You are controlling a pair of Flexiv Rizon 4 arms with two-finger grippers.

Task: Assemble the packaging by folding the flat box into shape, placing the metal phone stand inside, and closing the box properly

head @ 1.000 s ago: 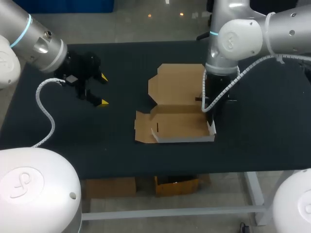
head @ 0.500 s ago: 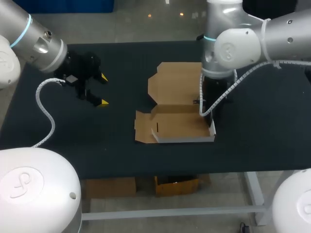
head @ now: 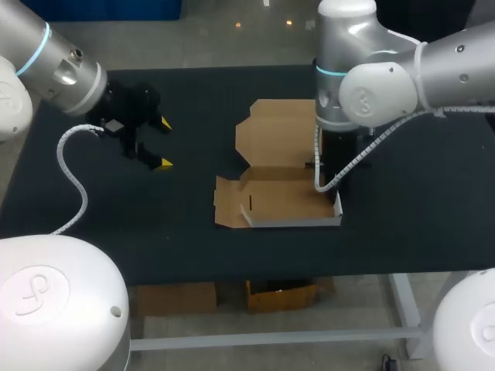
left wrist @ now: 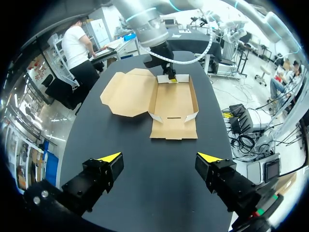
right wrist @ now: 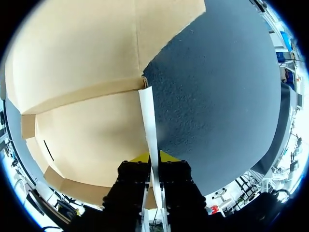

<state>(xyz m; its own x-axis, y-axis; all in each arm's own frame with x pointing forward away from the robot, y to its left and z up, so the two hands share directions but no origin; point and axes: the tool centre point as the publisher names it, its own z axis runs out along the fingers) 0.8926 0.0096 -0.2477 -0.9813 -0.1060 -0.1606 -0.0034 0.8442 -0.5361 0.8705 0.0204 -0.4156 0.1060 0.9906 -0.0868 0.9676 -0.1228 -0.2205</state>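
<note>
The cardboard box (head: 282, 199) lies half-formed mid-table, its front and right side walls raised and its lid (head: 278, 131) flat on the far side. My right gripper (right wrist: 153, 155) is shut on the box's thin right side wall (right wrist: 147, 121), one finger inside and one outside. In the head view that gripper (head: 334, 189) is largely hidden under its own wrist. From the left wrist view it shows at the box's far wall (left wrist: 170, 78). My left gripper (head: 165, 143) hangs open and empty over bare table at the left, well away from the box (left wrist: 174, 104). No phone stand is visible.
A loose brown flap (head: 226, 202) sticks out flat at the box's left end. The black tabletop (head: 178, 224) lies bare around the box and in front of it.
My right arm has swung a little to the left above the box's right end, keeping its hold on the side wall. The left arm and the box have stayed put.
</note>
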